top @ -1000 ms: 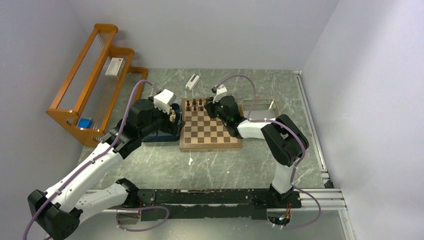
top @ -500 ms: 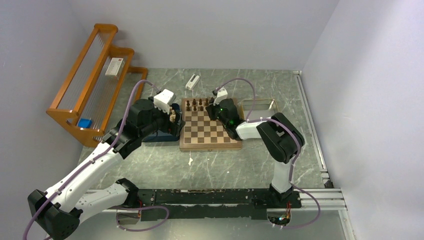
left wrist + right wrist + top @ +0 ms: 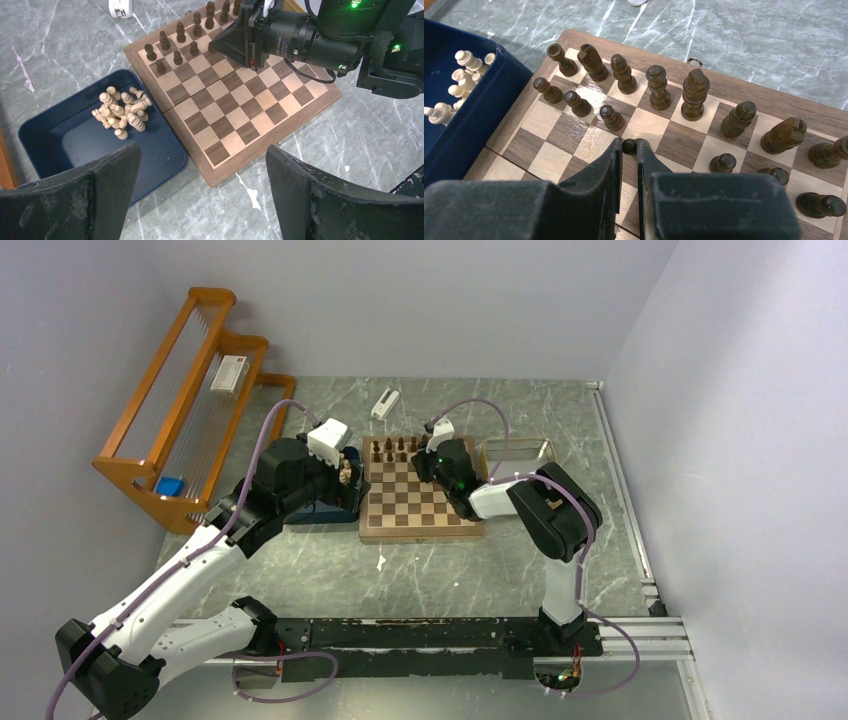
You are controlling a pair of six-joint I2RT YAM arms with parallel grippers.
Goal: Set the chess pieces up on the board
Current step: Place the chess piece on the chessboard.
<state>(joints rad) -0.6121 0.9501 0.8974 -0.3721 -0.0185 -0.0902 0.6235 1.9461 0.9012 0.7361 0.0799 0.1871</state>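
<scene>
The right wrist view looks down over the right claw (image 3: 629,150) onto the far end of the board (image 3: 744,92). Its two fingers are drawn in to a narrow gap and pinch the round head of a dark pawn (image 3: 629,145). Only the head shows above the fingertips, so the pawn's long axis appears to run straight down, upright. Whether its base touches the board cannot be told.

Just beyond the claw stands a full back row of dark pieces (image 3: 656,87). Three pawns stand in the second row off to the claw's left, and three more to its right. The held pawn sits in line with them, right beside the nearest pawn on the left. One square between the claw and the right-hand pawns looks empty. The square the pawn belongs on seems to lie directly under the fingers, so the coming move is likely a straight lowering and release.

The left claw (image 3: 202,152) hangs high with its fingers spread wide, holding nothing. Cream pieces (image 3: 120,115) lie heaped in a blue tray (image 3: 45,135) ahead and to its left. The right arm is far nearer the pawn row.
</scene>
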